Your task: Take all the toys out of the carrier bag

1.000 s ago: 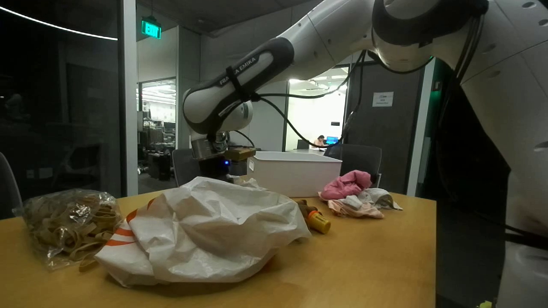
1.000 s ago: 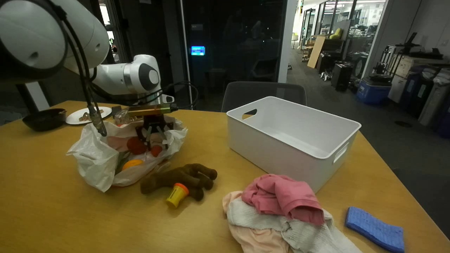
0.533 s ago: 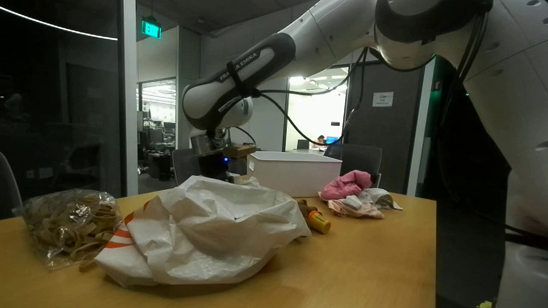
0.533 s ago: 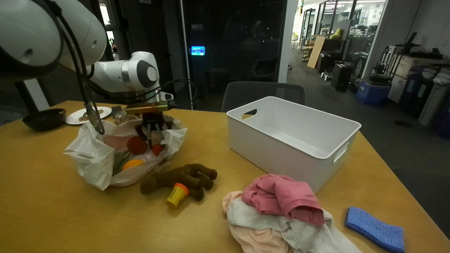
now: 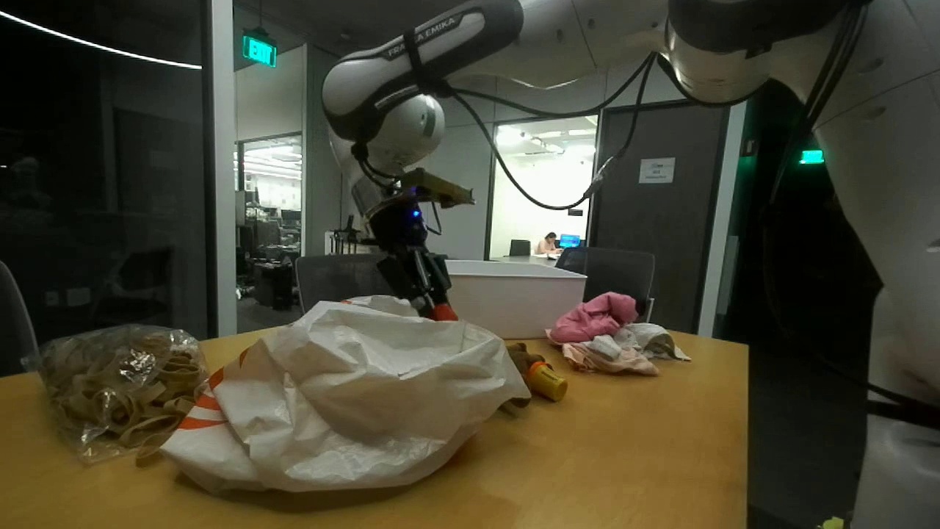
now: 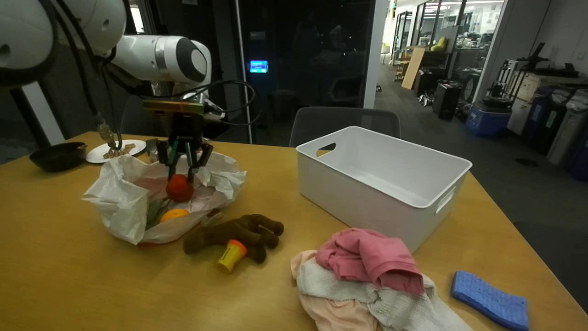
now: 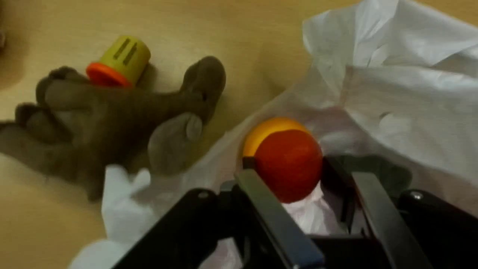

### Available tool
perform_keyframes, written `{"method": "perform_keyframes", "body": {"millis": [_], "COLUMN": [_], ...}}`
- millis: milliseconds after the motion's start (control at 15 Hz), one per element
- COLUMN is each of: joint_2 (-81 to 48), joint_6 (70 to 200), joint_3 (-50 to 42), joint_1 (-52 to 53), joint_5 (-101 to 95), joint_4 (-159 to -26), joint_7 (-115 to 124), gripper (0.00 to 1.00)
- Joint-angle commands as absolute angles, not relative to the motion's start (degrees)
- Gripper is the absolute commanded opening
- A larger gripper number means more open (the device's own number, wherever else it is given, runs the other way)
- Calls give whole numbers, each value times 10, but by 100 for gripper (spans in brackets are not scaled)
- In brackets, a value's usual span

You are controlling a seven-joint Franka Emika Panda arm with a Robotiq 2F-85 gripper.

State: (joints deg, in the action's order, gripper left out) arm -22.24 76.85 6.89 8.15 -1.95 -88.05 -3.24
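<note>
In an exterior view, the gripper [image 5: 432, 300] sits higher than half a second ago, tilted above the white carrier bag [image 5: 367, 404], a red toy [image 5: 443, 313] at its tips. In an exterior view, the red toy is at the bag's mouth, how far clear is hard to tell; an orange toy [image 6: 174, 215] lies inside. In the wrist view, the gripper, partly spread, clasps the red toy.

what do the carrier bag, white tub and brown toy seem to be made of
Carrier bag: likely thin plastic film, faintly shiny, creased. White tub: probably moulded plastic, satin, smooth with rounded corners. Brown toy: apparently plush, matt, softly rounded limbs.
</note>
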Motion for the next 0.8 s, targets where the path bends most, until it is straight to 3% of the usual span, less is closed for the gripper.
{"method": "perform_keyframes", "body": {"millis": [0, 733], "joint_2": [-215, -248], "joint_6": [697, 835], "joint_3": [45, -45], "joint_1": [70, 37], "joint_5": [-13, -126], "joint_4": [-846, -923], "joint_7": [31, 222], "gripper": [22, 22]}}
